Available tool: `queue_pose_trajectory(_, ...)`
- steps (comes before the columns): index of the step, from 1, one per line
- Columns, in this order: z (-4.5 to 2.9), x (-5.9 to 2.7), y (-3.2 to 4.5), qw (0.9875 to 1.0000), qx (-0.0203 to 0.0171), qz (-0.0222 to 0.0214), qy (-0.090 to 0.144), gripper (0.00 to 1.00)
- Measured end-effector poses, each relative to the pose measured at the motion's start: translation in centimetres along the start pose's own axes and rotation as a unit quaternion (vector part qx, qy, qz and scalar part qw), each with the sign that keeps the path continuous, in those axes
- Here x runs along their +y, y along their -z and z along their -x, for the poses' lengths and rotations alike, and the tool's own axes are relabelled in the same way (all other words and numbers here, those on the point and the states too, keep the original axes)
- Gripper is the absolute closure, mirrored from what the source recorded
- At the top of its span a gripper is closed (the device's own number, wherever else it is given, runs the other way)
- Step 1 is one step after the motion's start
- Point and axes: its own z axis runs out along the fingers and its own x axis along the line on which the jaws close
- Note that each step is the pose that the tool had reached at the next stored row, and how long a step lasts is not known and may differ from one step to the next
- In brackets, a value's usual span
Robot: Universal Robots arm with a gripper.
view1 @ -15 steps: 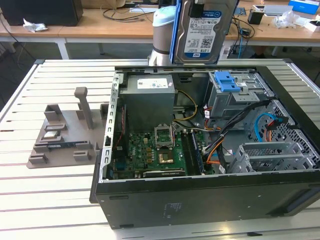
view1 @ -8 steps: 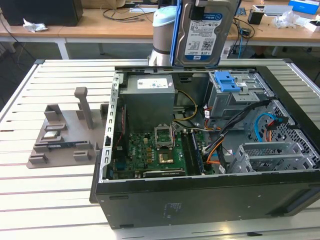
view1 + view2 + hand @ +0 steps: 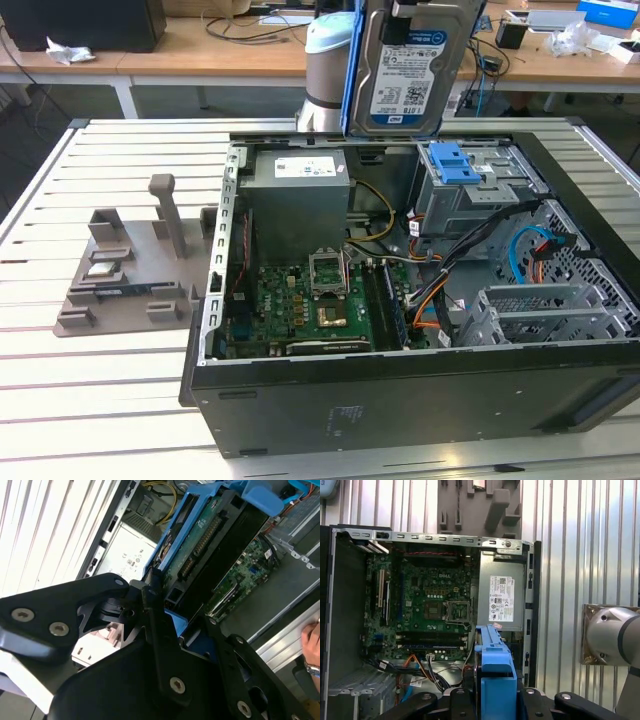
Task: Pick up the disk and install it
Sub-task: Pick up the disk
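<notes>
My gripper (image 3: 495, 701) has its fingers clamped tight on the blue bracket framing the disk (image 3: 410, 70). I hold the disk upright on edge, clear above the open computer case (image 3: 400, 400). Its printed label faces the exterior view. Inside the case, the grey power-supply box (image 3: 298, 190) and the drive cage (image 3: 470, 195) sit beneath it.

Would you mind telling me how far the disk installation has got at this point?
Done: the pick-up. The disk is up in the air above the open computer case. In hand: the gripper holds it by its blue bracket, jaws closed on either side. Left: the install itself; the disk hangs above the drive cage and sits in no bay yet.
</notes>
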Motion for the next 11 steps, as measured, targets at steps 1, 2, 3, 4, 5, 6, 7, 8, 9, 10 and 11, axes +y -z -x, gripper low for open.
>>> queue_pose_trajectory(1,-0.08,0.00,-0.01,1.0000,0.0000,0.0000,0.000,0.64)
queue_pose_trajectory(2,-0.14,0.01,-0.02,1.0000,0.0000,0.0000,0.000,0.64)
queue_pose_trajectory(3,-1.16,0.04,-0.17,1.0000,0.0000,0.0000,0.000,0.64)
queue_pose_trajectory(4,-1.38,0.05,-0.20,1.0000,0.0000,0.0000,0.000,0.64)
queue_pose_trajectory(5,-1.93,0.07,-0.28,1.0000,0.0000,0.0000,0.000,0.64)
queue_pose_trajectory(6,-2.02,0.08,-0.29,1.0000,0.0000,0.0000,0.000,0.64)
queue_pose_trajectory(7,-2.09,0.08,-0.30,1.0000,0.0000,0.0000,0.000,0.64)
queue_pose_trajectory(8,-2.20,0.08,-0.31,1.0000,0.0000,0.0000,0.000,0.64)
queue_pose_trajectory(9,-2.26,0.09,-0.32,1.0000,0.0000,0.0000,0.000,0.64)
queue_pose_trajectory(10,-2.35,0.09,-0.33,1.0000,0.0000,0.0000,0.000,0.64)
queue_pose_trajectory(11,-2.42,0.09,-0.34,1.0000,0.0000,0.0000,0.000,0.64)
